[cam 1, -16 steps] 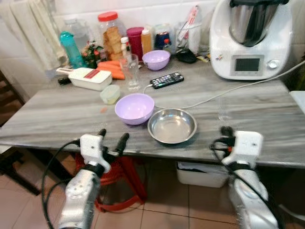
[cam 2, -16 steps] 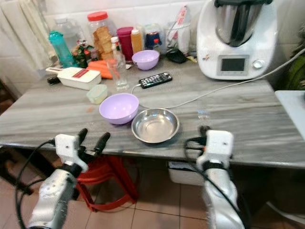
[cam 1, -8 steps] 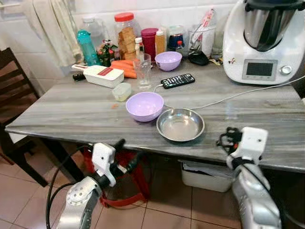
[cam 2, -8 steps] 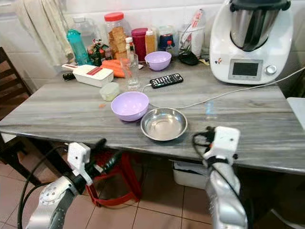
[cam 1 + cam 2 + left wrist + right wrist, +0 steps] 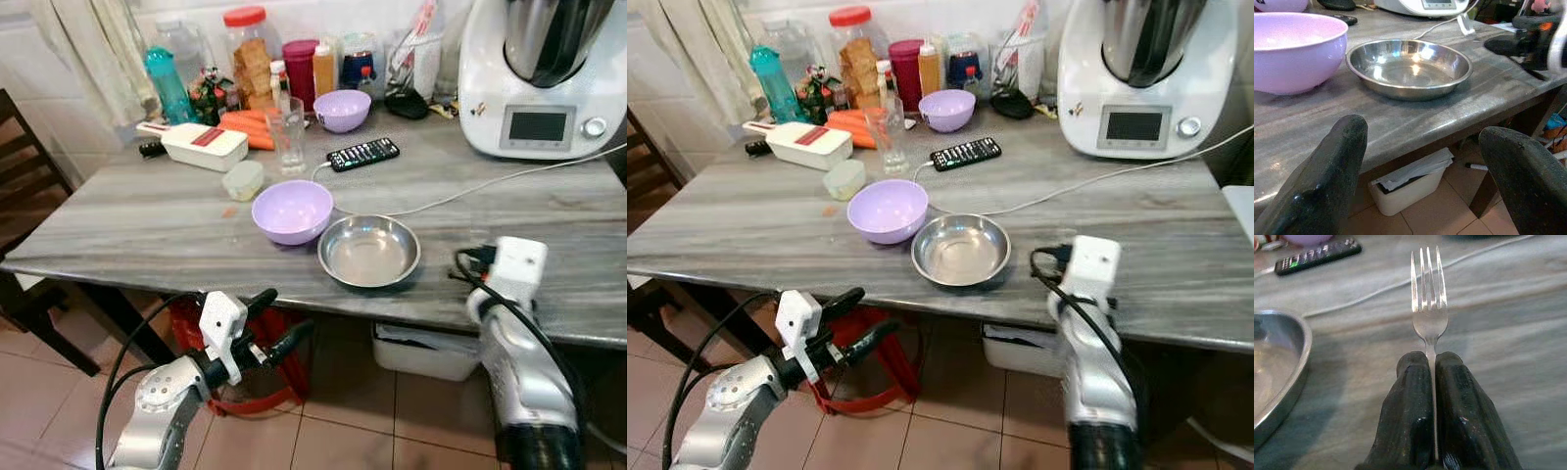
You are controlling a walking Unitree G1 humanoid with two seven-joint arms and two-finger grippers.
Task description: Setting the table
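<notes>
A fork (image 5: 1429, 298) is being held clamped between the two black fingers (image 5: 1410, 416) of the right hand (image 5: 1431, 363), tines pointing away from the wrist, over the grey marbled tabletop (image 5: 147, 225) just beside the steel dish (image 5: 368, 251). In the head views the right hand's white housing is sitting at the tabletop's front edge, to the robot's right of the dish. The left hand (image 5: 1420, 161) is being carried in front of the edge w/ fingers spread wide apart & nothing in them; the dish and a lilac bowl (image 5: 292, 211) are being framed between them. The bowl is standing touching or nearly touching the dish on its left. Further back, a second lilac bowl (image 5: 342, 110), a drinking glass (image 5: 289, 137), a remote (image 5: 362, 154), a white cable (image 5: 509, 181), a white food processor (image 5: 544, 73) & a row of jars and bottles are being kept along the wall.

Judged stage: fork about to be laid beside the dish. Risks: the grip is being taken on the thin handle, so the fork could be twisted or dropped if knocked vs. the dish rim; if released too near the edge, it could be tipped to the floor; if set too far back, it could be laid across the cable.
</notes>
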